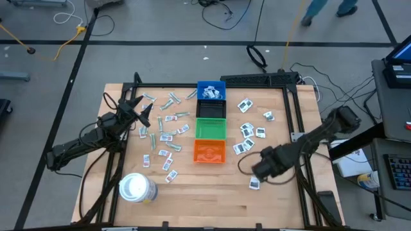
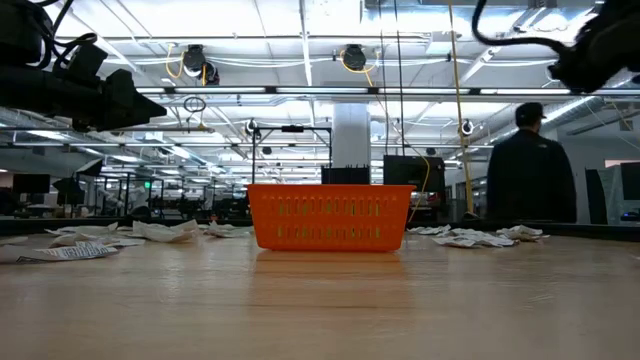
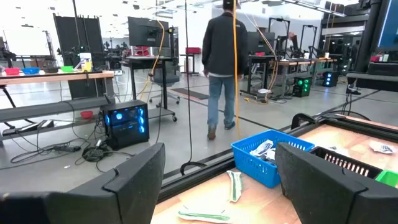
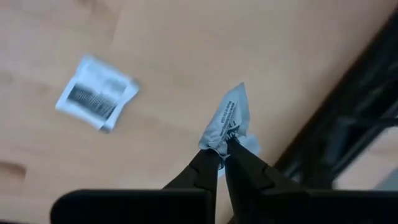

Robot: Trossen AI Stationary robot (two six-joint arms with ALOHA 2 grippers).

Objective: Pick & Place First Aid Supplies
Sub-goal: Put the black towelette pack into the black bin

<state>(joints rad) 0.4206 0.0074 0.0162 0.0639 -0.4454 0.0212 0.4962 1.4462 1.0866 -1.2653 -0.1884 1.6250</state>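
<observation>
Many small first aid packets lie flat on the wooden table: slim green-grey wrappers and white strips (image 1: 168, 122) left of the bins, white squares (image 1: 247, 131) to the right. My right gripper (image 4: 222, 152), near the table's right side (image 1: 262, 168), is shut on one white packet with dark print (image 4: 229, 118). Another white packet (image 4: 96, 93) lies on the wood below it. My left gripper (image 3: 217, 186) waits open at the table's left (image 1: 138, 110), holding nothing. My right gripper pinches the white packet by its lower corner (image 4: 217, 142) between its two fingertips. The fingers come from above, pointing down. The packet sticks out beyond the tips, crumpled at the pinch and lifted clear of the table.
Blue bin (image 1: 210, 91), green bin (image 1: 210, 127) and orange bin (image 1: 209, 151) stand in a row down the table's middle; the blue one holds white packets. A large white tub (image 1: 137, 188) stands near the front left. A person walks in the room beyond the table (image 3: 222, 56).
</observation>
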